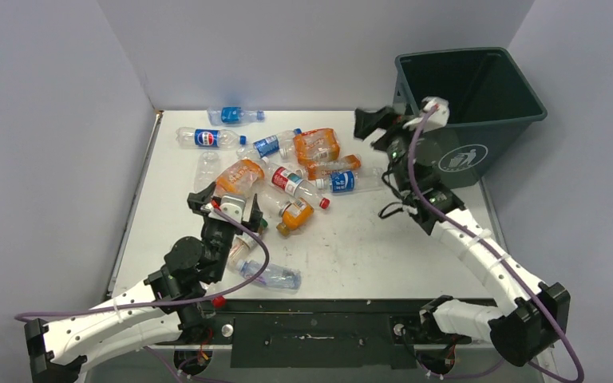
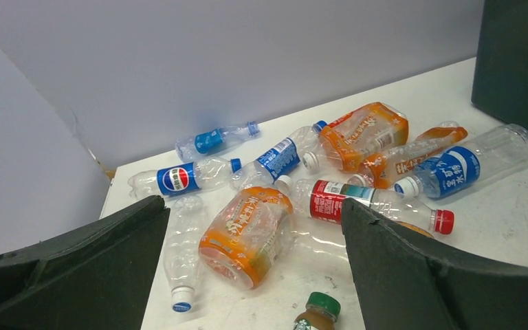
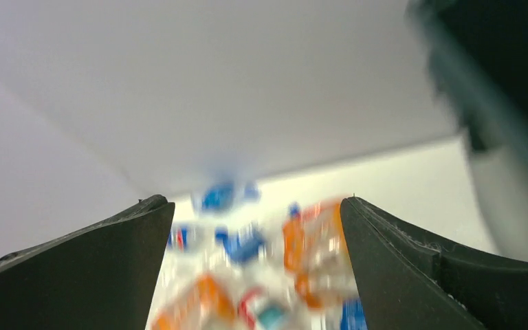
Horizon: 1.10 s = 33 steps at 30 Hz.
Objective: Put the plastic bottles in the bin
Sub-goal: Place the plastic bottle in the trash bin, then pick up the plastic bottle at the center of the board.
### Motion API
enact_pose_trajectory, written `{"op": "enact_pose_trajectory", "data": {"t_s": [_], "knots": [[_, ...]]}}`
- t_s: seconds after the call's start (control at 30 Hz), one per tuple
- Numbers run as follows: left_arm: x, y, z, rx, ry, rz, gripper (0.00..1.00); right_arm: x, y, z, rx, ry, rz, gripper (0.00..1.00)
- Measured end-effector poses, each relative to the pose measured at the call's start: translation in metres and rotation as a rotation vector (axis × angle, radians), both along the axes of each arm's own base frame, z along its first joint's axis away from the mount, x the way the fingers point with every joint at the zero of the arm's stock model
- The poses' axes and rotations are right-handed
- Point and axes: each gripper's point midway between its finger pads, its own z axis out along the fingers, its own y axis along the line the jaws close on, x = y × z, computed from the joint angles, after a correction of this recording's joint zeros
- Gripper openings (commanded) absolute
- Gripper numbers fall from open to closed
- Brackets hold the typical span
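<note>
Plastic bottles: more than a dozen lie loose in a heap on the far half of the table. Neither gripper holds one, and the bin's inside is too dark to tell what it contains.
Bin: upright at the table's far right corner, mouth open, apart from the heap.
Left gripper: fingers spread wide and empty, hovering well above the near edge of the heap, with the crushed orange bottle framed between them.
Right gripper: raised beside the bin's left wall and pointing toward the heap. Its wrist view is blurred but shows the fingers wide apart with nothing between them.
Neighbours of the orange bottle: a clear bottle lies just beside it on the left, a red-labelled bottle just beside it on the right, and a green-capped bottle nearer the arm.
Step in hand: judged to be the left arm's reach for a fresh pick, while the right arm moves fast and empty by the bin.
Next move calls for: lowering the right fingers astride the blue-labelled bottle near the bin without trapping the orange neighbour. They should close gently, since the thin shell will likely give, then carry the bottle across to the bin.
Risk: the thin, slick plastic may squirt out of the grip or set the neighbours rolling.
Progress: early to middle, with most bottles apparently on the table.
</note>
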Motion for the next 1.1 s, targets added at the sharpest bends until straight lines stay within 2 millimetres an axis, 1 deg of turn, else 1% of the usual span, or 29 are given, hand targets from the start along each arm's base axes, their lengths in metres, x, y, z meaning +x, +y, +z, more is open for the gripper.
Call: {"op": "enact_pose_trajectory", "data": {"t_s": [0.07,0.13,0.17,0.2,0.23,0.27,0.3,0.37,0.47,0.6,0.73,0.8,0.93,1.1], "knots": [[-0.002,-0.005,-0.001,0.012,0.002,-0.024,0.96,-0.010,0.024,-0.059,-0.012,0.100,0.105,0.96],[-0.004,-0.012,-0.005,0.035,0.010,-0.061,0.96,-0.024,0.047,-0.130,-0.054,0.237,0.205,0.96],[-0.004,-0.017,-0.007,0.049,0.018,-0.082,0.96,-0.034,0.055,-0.172,-0.084,0.326,0.256,0.96],[-0.005,-0.022,-0.009,0.064,0.028,-0.105,0.96,-0.043,0.060,-0.197,-0.104,0.381,0.287,0.96],[-0.005,-0.027,-0.010,0.069,0.037,-0.128,0.96,-0.057,0.064,-0.229,-0.130,0.453,0.328,0.96],[-0.005,-0.036,-0.014,0.091,0.057,-0.159,0.96,-0.067,0.064,-0.249,-0.146,0.502,0.353,0.96],[-0.005,-0.043,-0.016,0.099,0.071,-0.184,0.96,-0.075,0.064,-0.266,-0.154,0.541,0.371,0.96],[-0.006,-0.056,-0.022,0.127,0.104,-0.230,0.96,-0.086,0.063,-0.286,-0.157,0.583,0.394,0.96],[-0.008,-0.071,-0.036,0.165,0.151,-0.291,0.96,-0.098,0.062,-0.305,-0.154,0.613,0.420,0.96],[-0.015,-0.081,-0.048,0.194,0.186,-0.357,0.96,-0.115,0.055,-0.333,-0.151,0.654,0.435,0.97],[-0.020,-0.087,-0.054,0.202,0.213,-0.401,0.96,-0.124,0.051,-0.350,-0.146,0.667,0.439,0.97],[-0.022,-0.089,-0.055,0.205,0.231,-0.420,0.96,-0.125,0.051,-0.352,-0.137,0.657,0.441,0.97],[-0.027,-0.097,-0.053,0.192,0.246,-0.462,0.96,-0.118,0.058,-0.355,-0.122,0.634,0.458,0.97],[-0.029,-0.101,-0.056,0.199,0.256,-0.487,0.96,-0.110,0.067,-0.371,-0.125,0.652,0.473,0.95]]}}
